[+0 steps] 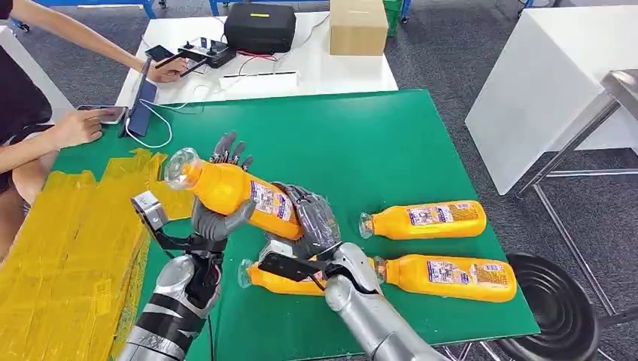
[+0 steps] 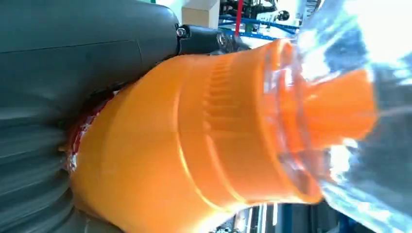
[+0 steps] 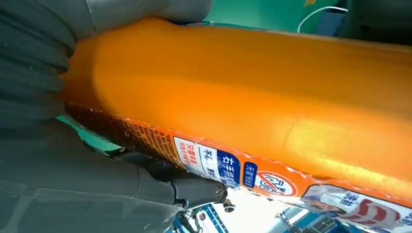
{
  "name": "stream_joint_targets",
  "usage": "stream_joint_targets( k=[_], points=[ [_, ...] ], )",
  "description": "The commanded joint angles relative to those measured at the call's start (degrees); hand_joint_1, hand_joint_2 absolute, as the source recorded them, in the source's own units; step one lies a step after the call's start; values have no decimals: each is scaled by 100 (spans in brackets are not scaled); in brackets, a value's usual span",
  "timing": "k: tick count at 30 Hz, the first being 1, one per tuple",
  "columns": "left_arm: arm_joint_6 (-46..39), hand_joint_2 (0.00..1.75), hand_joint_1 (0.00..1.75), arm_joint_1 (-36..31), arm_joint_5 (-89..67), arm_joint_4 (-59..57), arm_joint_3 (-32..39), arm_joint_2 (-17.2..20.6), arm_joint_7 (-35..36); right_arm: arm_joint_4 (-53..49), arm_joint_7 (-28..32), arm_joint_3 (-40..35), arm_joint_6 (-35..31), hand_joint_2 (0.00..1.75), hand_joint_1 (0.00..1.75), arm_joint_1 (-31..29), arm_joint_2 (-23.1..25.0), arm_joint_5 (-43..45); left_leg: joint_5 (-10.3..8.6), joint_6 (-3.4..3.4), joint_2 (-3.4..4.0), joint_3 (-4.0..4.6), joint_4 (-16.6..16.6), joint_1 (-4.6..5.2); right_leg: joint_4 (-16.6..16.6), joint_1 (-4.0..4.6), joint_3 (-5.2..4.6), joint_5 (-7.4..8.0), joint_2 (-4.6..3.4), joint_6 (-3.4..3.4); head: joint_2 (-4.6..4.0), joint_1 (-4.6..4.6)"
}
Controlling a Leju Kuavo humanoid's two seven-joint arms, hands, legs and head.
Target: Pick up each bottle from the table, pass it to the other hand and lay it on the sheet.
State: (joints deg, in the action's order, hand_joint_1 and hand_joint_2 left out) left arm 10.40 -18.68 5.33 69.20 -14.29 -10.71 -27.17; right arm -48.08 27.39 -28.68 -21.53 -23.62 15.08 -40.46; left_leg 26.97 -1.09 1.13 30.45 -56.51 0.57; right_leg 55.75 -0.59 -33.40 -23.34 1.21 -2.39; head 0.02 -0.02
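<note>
Orange bottle (image 1: 229,194) gripped by left hand (image 1: 220,214) and right hand (image 1: 312,218) above green table (image 1: 376,143)

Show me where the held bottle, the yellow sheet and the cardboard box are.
held bottle (image 1: 226,192): head view, on its orange body.
yellow sheet (image 1: 68,248): head view, on its middle.
cardboard box (image 1: 358,26): head view, on its front face.

Bare yellow sheet (image 1: 68,248) lies open leftward; a person's hand (image 1: 75,126) borders its far edge.
</note>
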Motion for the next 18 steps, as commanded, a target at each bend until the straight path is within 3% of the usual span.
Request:
stream_joint_targets(
  k=[1, 12, 18],
  points=[
    [-57, 175, 175, -401, 10, -213, -14, -9, 52, 562, 87, -392, -69, 175, 175, -67, -153, -81, 4, 10, -22, -7, -5, -15, -6, 13, 17, -3, 4, 6, -2, 2],
    [-161, 175, 175, -383, -80, -194, -72, 29, 36, -166, 97, -97, -154, 175, 175, -4, -263, 115, 0, 5, -13, 1, -3, -4, -1, 4, 3, -1, 4, 3, -2, 2],
    [-251, 175, 175, -378, -299, -241, -162, 59, 3, -1056, 111, 97, -243, 175, 175, 143, -372, 274, 8, 14, -30, -5, -16, -20, 0, 17, 17, -6, 4, 9, -2, 2]
  ],
)
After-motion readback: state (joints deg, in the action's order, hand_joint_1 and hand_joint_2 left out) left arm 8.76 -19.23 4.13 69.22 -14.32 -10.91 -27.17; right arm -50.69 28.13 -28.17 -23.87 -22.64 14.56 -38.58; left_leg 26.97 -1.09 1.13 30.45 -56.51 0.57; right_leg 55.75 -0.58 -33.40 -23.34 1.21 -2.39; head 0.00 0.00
